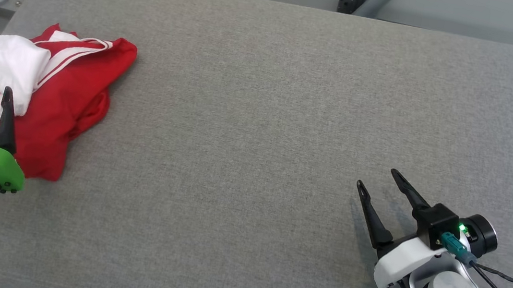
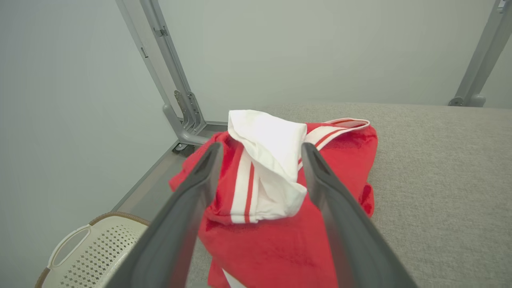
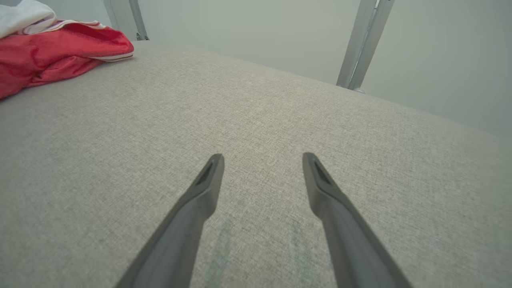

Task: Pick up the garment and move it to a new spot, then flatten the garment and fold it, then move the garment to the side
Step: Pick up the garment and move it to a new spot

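Item: garment [image 1: 62, 107], red with white stripes and a white panel; crumpled in a heap at the table's [image 1: 262, 91] far left corner, seemingly overhanging its left edge.

Step in hand, judged: the first pick-up; best done by pinching deep into the bunched top folds rather than one loose layer, so the heap lifts whole.

Left gripper [image 2: 261, 148]: above the table's left edge, over the heap; fingers parted, holding nothing.

Right gripper [image 1: 377, 177]: low over the table's near right part; fingers spread, empty.
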Motion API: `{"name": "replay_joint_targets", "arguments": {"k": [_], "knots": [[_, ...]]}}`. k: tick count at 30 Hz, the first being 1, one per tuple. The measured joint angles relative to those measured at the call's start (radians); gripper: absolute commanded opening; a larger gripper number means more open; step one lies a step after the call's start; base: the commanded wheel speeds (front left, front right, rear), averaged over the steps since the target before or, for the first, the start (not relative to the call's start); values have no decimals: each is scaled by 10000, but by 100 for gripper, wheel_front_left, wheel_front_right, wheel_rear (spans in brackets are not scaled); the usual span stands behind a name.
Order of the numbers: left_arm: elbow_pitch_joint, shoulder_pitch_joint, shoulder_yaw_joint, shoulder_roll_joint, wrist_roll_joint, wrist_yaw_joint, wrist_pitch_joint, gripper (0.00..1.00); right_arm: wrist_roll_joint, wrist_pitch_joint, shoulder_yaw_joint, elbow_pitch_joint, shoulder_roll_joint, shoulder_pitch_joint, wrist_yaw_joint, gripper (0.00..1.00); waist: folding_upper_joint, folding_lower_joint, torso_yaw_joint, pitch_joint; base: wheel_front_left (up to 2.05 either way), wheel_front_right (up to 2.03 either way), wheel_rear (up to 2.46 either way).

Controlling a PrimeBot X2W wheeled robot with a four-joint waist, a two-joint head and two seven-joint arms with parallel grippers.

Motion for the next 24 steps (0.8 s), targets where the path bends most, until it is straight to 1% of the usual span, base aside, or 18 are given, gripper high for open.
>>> {"name": "replay_joint_targets", "arguments": {"k": [7, 13, 14, 15, 16, 17, 18, 22, 24], "knots": [[566, -9, 272, 0, -311, -2, -2, 100, 13, 0, -84, -4, -115, -25, 0, 100, 0, 0, -420, 257, 0, 0, 0], [997, -61, 692, -94, -176, 232, 0, 100, 29, 0, -81, -52, -140, -172, 0, 100, 0, 0, -796, 562, 0, 0, 0], [1039, -87, 717, -127, -115, 263, 0, 85, 31, 0, -84, -65, -142, -172, 0, 100, 0, 0, -829, 600, 0, 0, 0], [1103, -139, 757, -148, -73, 293, 0, 68, 36, 0, -84, -81, -144, -172, 0, 100, 0, 0, -854, 638, 0, 0, 0], [1158, -210, 815, -167, -56, 309, 0, 46, 44, 0, -86, -104, -151, -173, 0, 100, 0, 0, -872, 681, 0, 0, 0], [1181, -261, 853, -171, -36, 328, 0, 26, 44, 0, -81, -109, -165, -182, 0, 100, 0, 0, -886, 723, 0, 0, 0], [1206, -305, 890, -169, 19, 359, 0, 0, 46, 0, -69, -111, -182, -207, 0, 100, 0, 0, -902, 766, 0, 0, 0], [1193, -460, 1034, -151, 211, 441, 0, 0, 59, 0, -44, -117, -209, -406, 0, 100, 0, 0, -976, 902, 0, 0, 0], [826, -467, 988, -111, 437, 426, 0, 0, 73, 0, -61, -107, -182, -410, 0, 100, 0, 0, -1005, 897, 0, 0, 0]]}}
